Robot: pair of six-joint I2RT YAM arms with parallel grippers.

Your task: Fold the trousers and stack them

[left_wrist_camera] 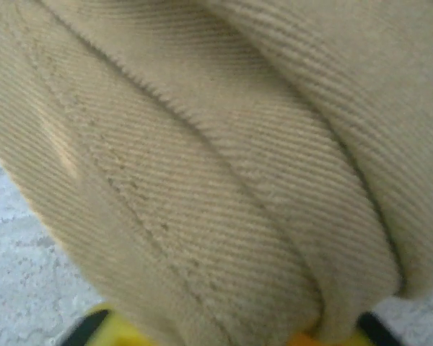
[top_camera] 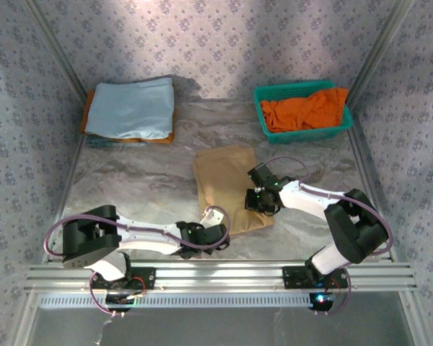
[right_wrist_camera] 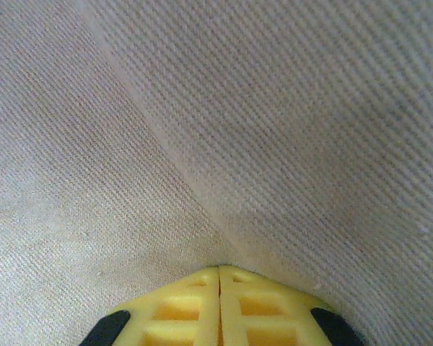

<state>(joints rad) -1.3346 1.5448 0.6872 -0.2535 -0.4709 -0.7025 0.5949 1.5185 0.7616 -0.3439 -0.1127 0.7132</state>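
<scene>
Yellow fingers (right_wrist_camera: 173, 313) of the right gripper (right_wrist_camera: 218, 272) sit closest in the right wrist view. They are pressed tip to tip with only a hairline seam between them, tips down on tan twill where a fold edge runs up-left (can't tell if any cloth is caught). Left gripper (top_camera: 216, 229): in the left wrist view its yellow fingers (left_wrist_camera: 112, 328) peek out at the bottom edge. A thick bunch of layered cloth, seam stitching visible, is wedged between them, so it is clamped on the trousers (top_camera: 227, 180). Trousers lie folded into a tan rectangle in the middle of the counter (top_camera: 130, 184), slightly skewed. Left gripper is at their near-left corner; right gripper rests on top, on the right half. Far left: light blue folded cloth (top_camera: 133, 108). Far right: green basket (top_camera: 307, 134) holding an orange garment (top_camera: 307, 108), well apart from the trousers.
</scene>
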